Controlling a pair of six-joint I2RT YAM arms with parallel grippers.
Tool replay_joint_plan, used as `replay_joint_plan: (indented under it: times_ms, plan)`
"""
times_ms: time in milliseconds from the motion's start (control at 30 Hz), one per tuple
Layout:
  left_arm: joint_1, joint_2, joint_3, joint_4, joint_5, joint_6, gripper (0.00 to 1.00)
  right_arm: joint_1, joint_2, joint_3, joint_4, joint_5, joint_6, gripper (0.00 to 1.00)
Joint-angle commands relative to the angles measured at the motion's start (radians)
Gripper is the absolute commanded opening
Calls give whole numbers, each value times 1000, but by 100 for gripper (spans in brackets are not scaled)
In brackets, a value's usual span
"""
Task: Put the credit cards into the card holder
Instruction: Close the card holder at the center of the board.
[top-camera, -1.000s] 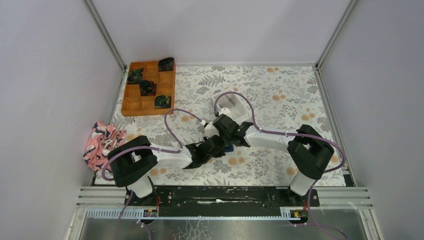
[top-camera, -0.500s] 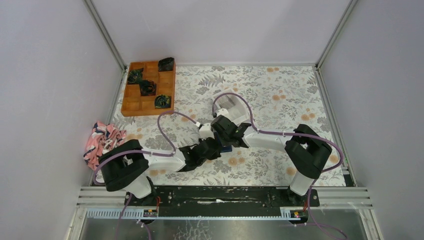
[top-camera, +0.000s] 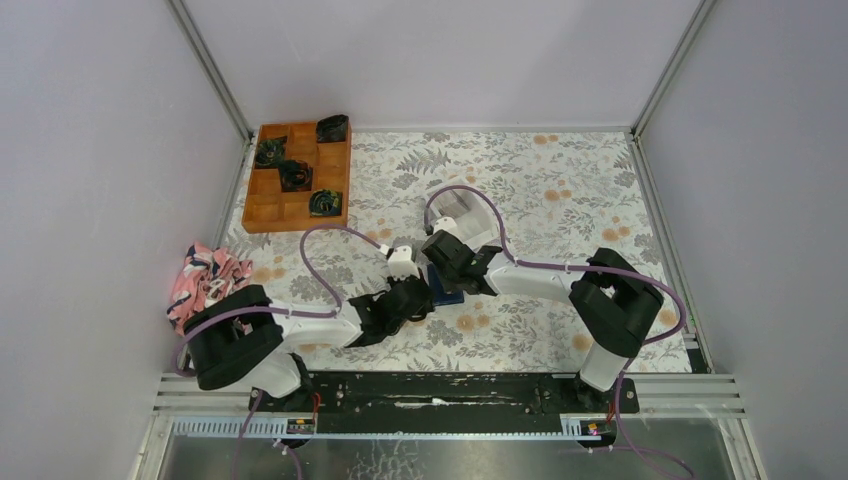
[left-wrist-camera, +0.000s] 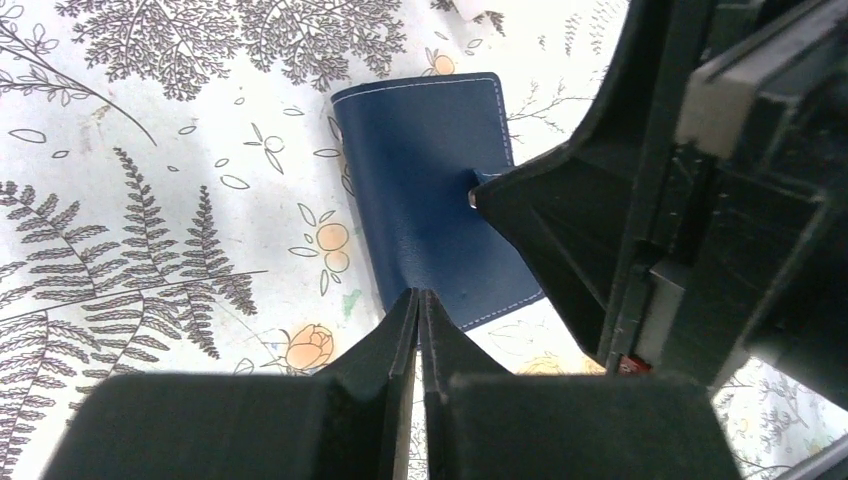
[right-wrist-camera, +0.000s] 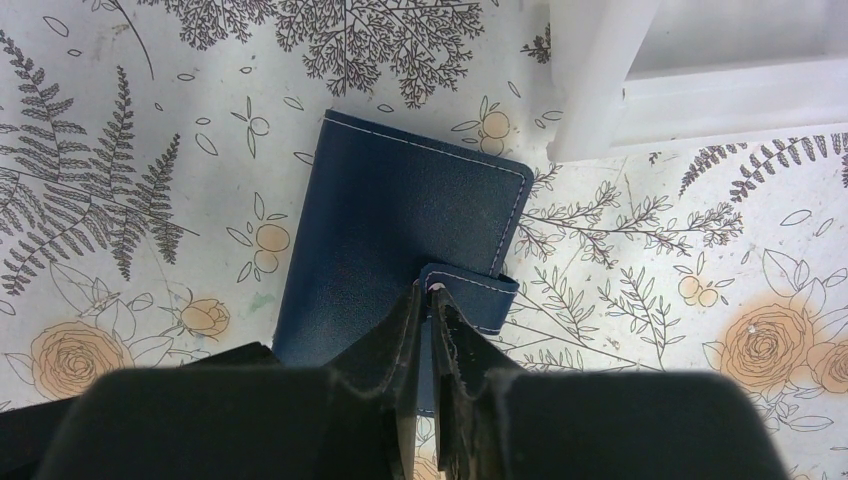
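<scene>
The card holder (right-wrist-camera: 400, 240) lies closed on the flowered tablecloth, dark navy with white stitching and a strap folded over its edge; it also shows in the top view as the card holder (top-camera: 447, 296). My right gripper (right-wrist-camera: 430, 288) is shut on the strap's end, where a small snap shows between the tips. In the left wrist view, one right fingertip (left-wrist-camera: 490, 200) meets the card holder (left-wrist-camera: 430, 190) at that snap. My left gripper (left-wrist-camera: 418, 297) hovers over the card holder's near edge, its jaws together with only a hairline slit and nothing seen between them. The credit cards are out of view.
A white open-topped plastic box (right-wrist-camera: 640, 70) stands just beyond the card holder. An orange wooden compartment tray (top-camera: 268, 205) with dark items sits at the back left. A pink patterned cloth (top-camera: 205, 280) lies at the left edge. Grey walls enclose the table.
My left arm has swung leftward and its gripper has drawn back a little, uncovering more of the card holder. The right gripper has kept its hold and shifted slightly left.
</scene>
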Motion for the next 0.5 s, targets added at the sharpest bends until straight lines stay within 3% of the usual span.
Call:
replay_joint_plan:
  times_ms: [0, 467]
  plan:
    - [-1, 32, -13, 33, -65, 18, 9, 14, 19, 41, 14, -9, 16, 12]
    - [18, 85, -2, 61, -77, 46, 12, 14, 28, 61, 9, -11, 17, 12]
